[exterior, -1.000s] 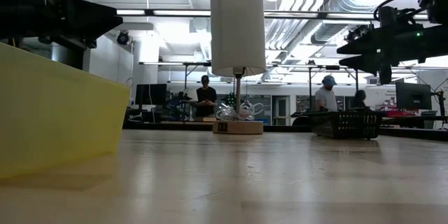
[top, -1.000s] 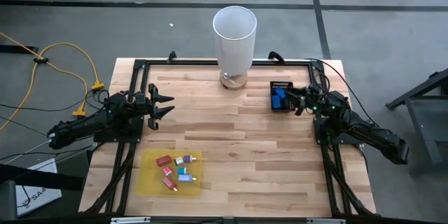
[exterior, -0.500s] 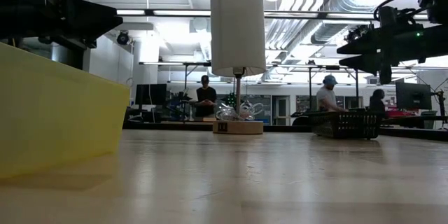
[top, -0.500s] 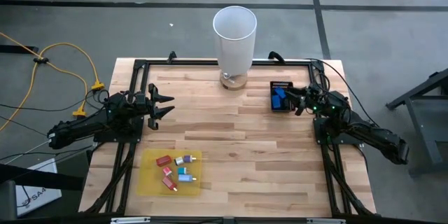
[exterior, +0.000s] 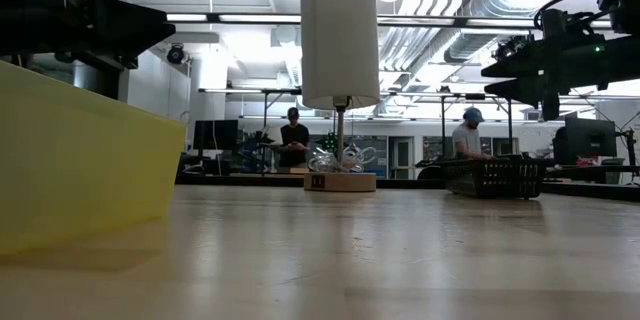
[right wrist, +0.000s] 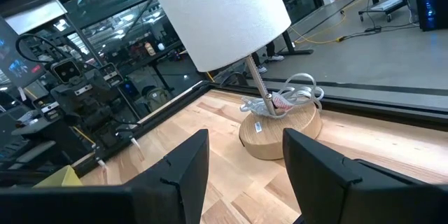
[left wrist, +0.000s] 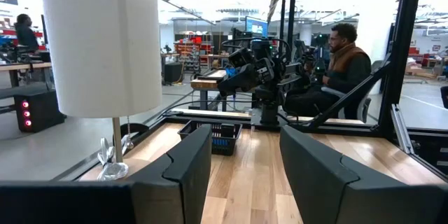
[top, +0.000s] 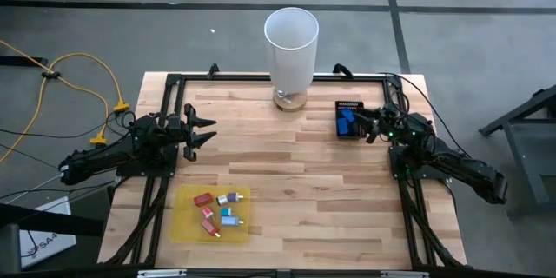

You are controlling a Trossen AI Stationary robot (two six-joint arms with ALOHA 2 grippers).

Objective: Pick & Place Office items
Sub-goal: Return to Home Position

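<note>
Several small office items lie in the yellow bin near the table's near edge: red ones, a whitish and dark piece and teal-blue ones. Blue pieces sit in the small black tray at the far right. My left gripper hovers open over the table's left side, above and beyond the bin, holding nothing. My right gripper hangs open beside the tray's right edge, also with nothing between its fingers.
A tall white lamp stands on a round wooden base at the middle of the far edge. A black frame runs around the table. Bare wood lies between the arms. People show in the room beyond.
</note>
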